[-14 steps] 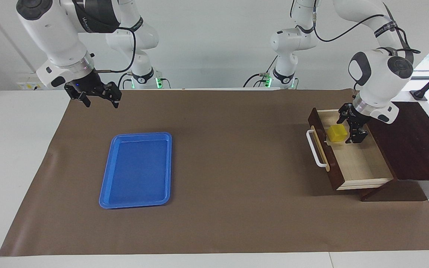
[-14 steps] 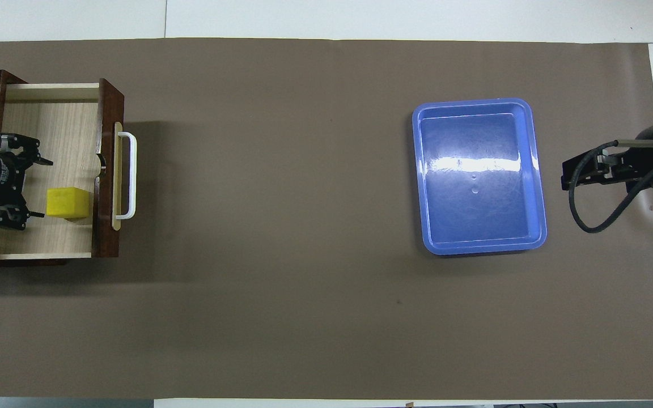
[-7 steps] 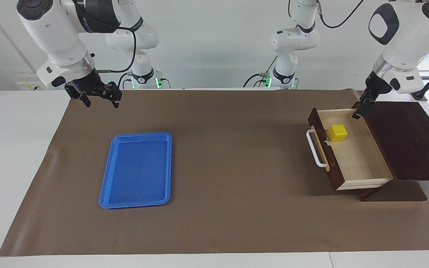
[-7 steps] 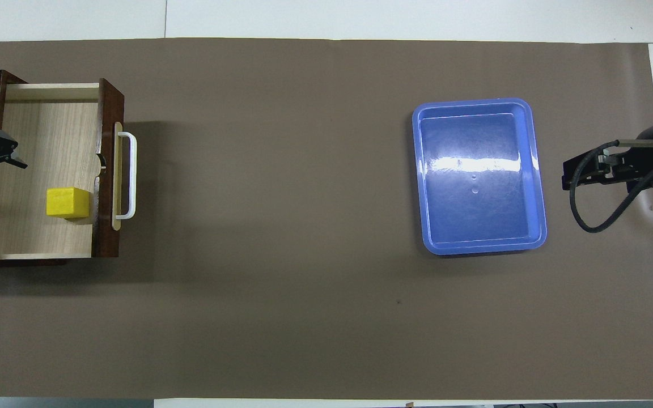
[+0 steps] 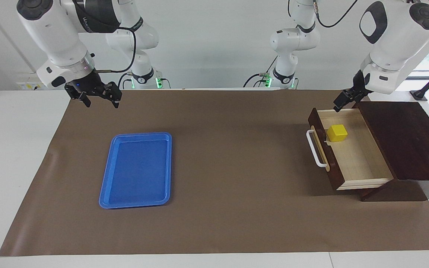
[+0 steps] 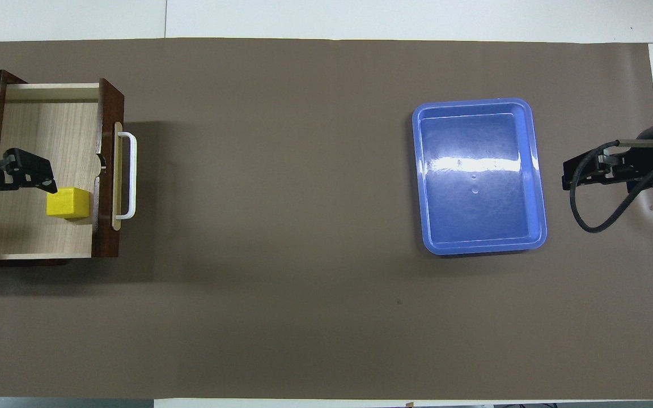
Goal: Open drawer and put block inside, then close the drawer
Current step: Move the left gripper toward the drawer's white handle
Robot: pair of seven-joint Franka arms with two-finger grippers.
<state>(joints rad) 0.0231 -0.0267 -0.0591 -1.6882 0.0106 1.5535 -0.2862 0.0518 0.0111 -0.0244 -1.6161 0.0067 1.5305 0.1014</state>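
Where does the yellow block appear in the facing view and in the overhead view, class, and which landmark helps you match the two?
Facing view: the block lies at the picture's right, inside the open drawer.
Overhead view: the block lies at the picture's left, in the same drawer.
Shared landmark: the drawer's white handle, beside the block in both.
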